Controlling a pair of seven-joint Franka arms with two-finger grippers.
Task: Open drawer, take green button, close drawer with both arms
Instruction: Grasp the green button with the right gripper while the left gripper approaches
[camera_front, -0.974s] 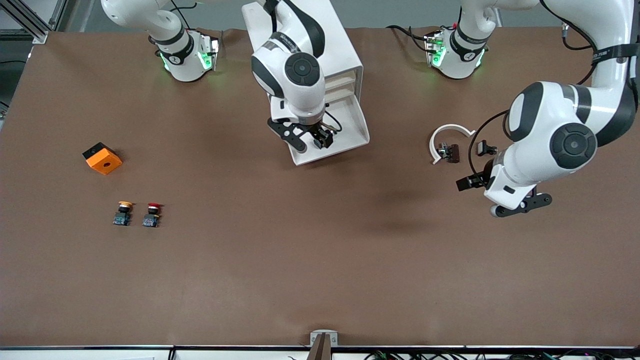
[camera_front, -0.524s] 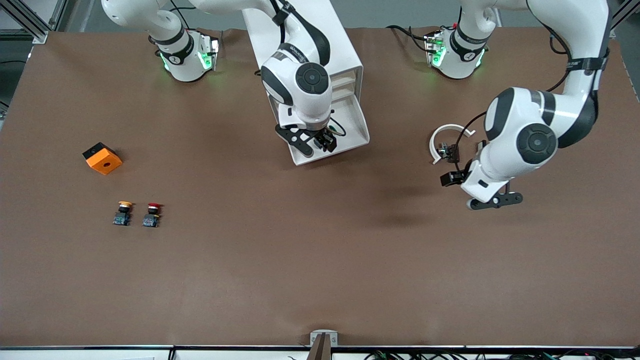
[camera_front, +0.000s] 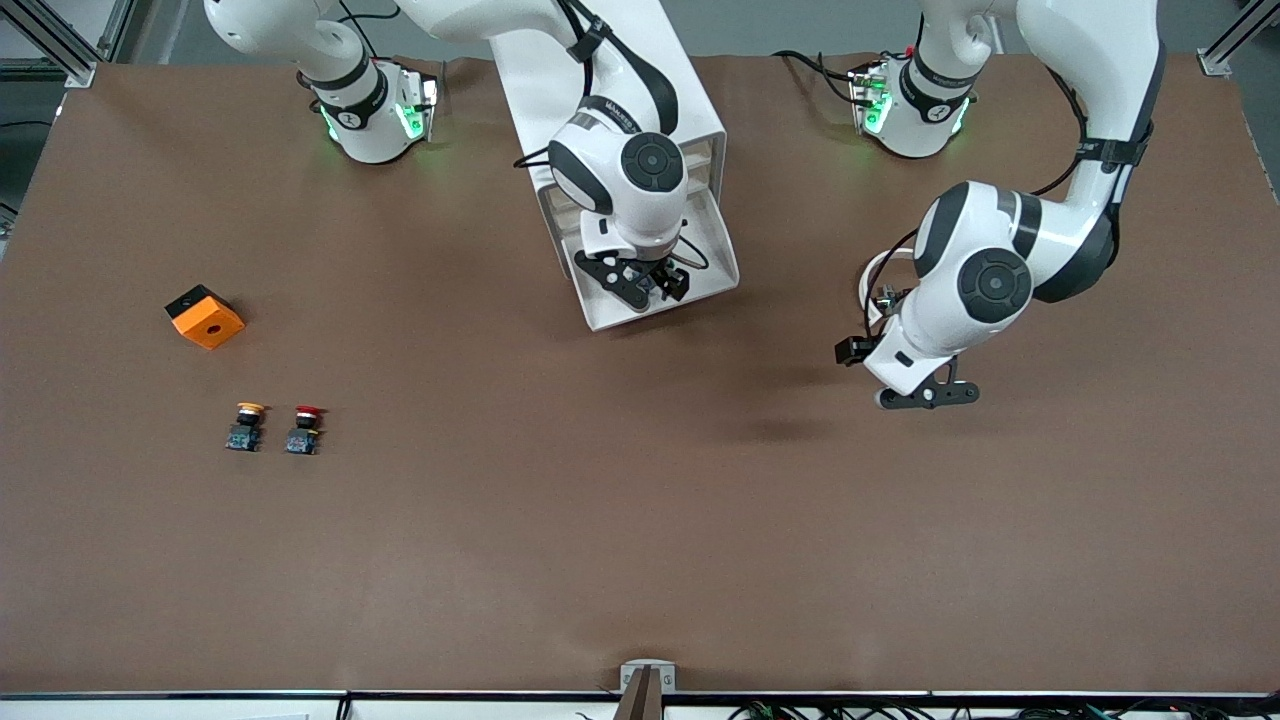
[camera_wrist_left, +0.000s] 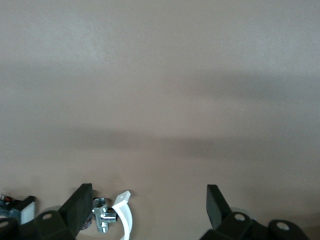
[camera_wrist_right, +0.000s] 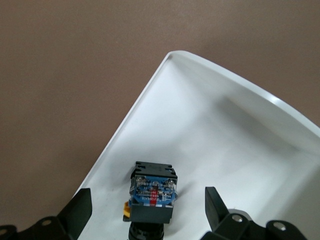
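Button (camera_wrist_right: 152, 190) lies on its side on the floor of the pulled-out drawer (camera_front: 602, 318), close to the drawer's front corner. Its blue-grey base and black body show in the right wrist view. Its cap is cut off at the edge of that view, so the colour cannot be told.

Nearest the front camera on the brown table (camera_front: 640, 550), toward the right arm's end, stand a yellow-capped button (camera_front: 246, 425) and a red-capped button (camera_front: 304, 428). They are just beside each other and well apart from the drawer. An orange block (camera_front: 205, 317) with a black side sits farther from the camera than those two.

The left gripper (camera_wrist_left: 147, 200) hangs over bare tabletop toward the left arm's end, its fingers (camera_wrist_left: 77, 207) spread wide with nothing between them. A white curved clip (camera_wrist_left: 125, 215) and a small metal part (camera_wrist_left: 104, 220) lie on the table just beside one finger.

The right gripper (camera_front: 648, 285) is over the open drawer. Its fingers (camera_wrist_right: 216, 205) are parted on either side of the button, and contact cannot be made out.

The drawer juts from the tall white cabinet (camera_front: 690, 100), which stands between the two arm bases, farthest from the camera.
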